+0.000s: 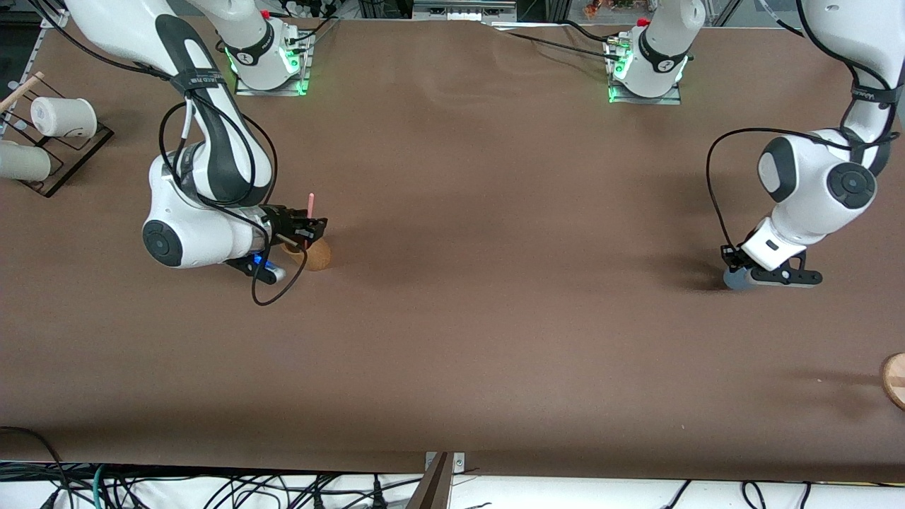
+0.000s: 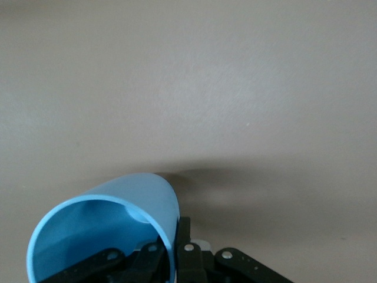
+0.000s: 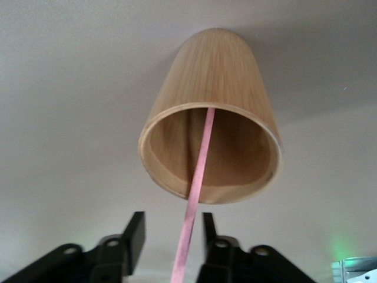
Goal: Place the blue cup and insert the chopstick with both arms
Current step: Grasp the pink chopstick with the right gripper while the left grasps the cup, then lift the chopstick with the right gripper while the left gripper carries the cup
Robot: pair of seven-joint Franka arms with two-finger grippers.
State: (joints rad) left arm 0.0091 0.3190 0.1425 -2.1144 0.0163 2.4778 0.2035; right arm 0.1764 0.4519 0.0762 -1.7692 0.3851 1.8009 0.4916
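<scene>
One small light-blue tapered plastic cup (image 1: pixel 737 279), one thin straight pink chopstick (image 1: pixel 310 206) and one tan wooden cup (image 1: pixel 317 254) are in play. Toward the right arm's end of the table a dark wire rack (image 1: pixel 67 152) holds two pale cylindrical cups (image 1: pixel 63 117), and a single round wooden piece (image 1: pixel 895 378) shows at the table's edge toward the left arm's end.

The right arm comes from its base, folds at the elbow and brings its wrist down low, so that the right gripper (image 1: pixel 302 227) sits just above the tan wooden cup. In the right wrist view its fingers (image 3: pixel 134 236) stand slightly apart with the pink chopstick running between them; whether they touch the stick cannot be told. The chopstick's lower end reaches into the tan cup's mouth, while its upper end sticks up above the gripper.

The left arm bends down from above, its wrist tilted low toward the table. The left gripper (image 1: pixel 774 277) is down at the table, closed over the wall of the blue cup, one finger (image 2: pixel 103 262) inside the rim and the other outside. The blue cup is at the brown table surface (image 1: pixel 495 283) under the gripper, well apart from the tan cup.
</scene>
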